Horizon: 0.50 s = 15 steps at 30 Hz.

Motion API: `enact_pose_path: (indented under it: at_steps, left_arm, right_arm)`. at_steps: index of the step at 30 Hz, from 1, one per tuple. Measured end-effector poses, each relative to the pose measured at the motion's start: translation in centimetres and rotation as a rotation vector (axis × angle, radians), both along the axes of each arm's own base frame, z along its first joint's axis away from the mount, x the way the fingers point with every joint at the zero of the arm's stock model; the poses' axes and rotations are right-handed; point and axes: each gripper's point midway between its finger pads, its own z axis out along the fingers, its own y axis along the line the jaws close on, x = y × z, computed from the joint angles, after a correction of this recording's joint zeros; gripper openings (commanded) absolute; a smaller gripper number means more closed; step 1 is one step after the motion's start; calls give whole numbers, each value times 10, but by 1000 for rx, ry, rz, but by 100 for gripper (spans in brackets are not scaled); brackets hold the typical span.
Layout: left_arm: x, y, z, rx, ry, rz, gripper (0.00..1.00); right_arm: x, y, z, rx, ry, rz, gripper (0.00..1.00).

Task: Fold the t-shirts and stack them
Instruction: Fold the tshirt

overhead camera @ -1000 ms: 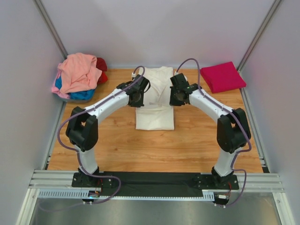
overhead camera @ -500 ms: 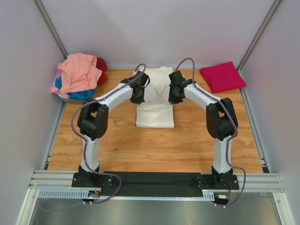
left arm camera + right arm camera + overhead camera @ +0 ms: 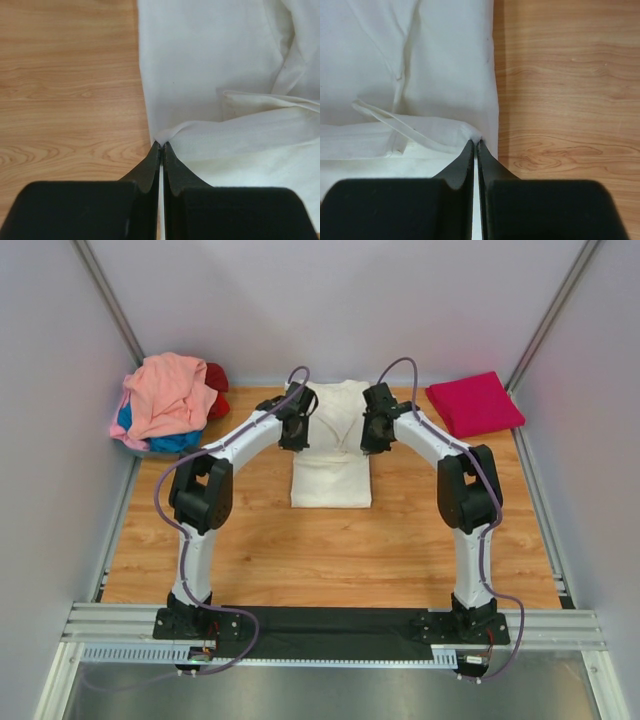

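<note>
The cream-white t-shirt (image 3: 331, 455) lies half folded in the middle of the table. My left gripper (image 3: 296, 437) is shut on its left edge (image 3: 161, 136). My right gripper (image 3: 370, 439) is shut on its right edge (image 3: 475, 134). Both hold a folded layer above the lower cloth. A magenta t-shirt (image 3: 474, 403) lies folded at the back right. At the back left is a heap with the salmon-pink t-shirt (image 3: 168, 392) on top, the blue one (image 3: 172, 441) under it and the red one (image 3: 216, 390) behind.
Bare wooden table (image 3: 330, 550) lies in front of the cream shirt. White walls close the back and sides. A metal rail (image 3: 330, 625) runs along the near edge.
Both grippers have moved toward the back of the table, carrying the cream shirt's near layer over the rest. The arms have stretched out further.
</note>
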Motion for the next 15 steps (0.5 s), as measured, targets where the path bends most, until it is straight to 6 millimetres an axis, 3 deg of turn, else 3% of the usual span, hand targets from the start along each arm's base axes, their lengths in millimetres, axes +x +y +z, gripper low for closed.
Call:
enact_pose_path:
  at_steps: [6,9,10,11,12,15]
  left_arm:
    - [8,-3,-2,-1,-11,-6,5]
    - [9,-3,-9,6,-3,-8,18]
    - [9,-2,-13,10,2,-9,24]
    - [10,-2,-15,13,6,-9,38]
    - [13,-2,-18,16,9,-10,43]
    - [23,-1,-23,15,13,-5,59]
  right_arm:
    - [8,1,11,9,-26,-2,0]
    - [11,2,7,8,-23,-3,2]
    - [12,2,5,6,-19,-3,7]
    - [14,2,2,6,-16,-4,17]
    - [15,2,-3,4,-8,-6,38]
    - [26,-1,-15,-1,12,-14,72]
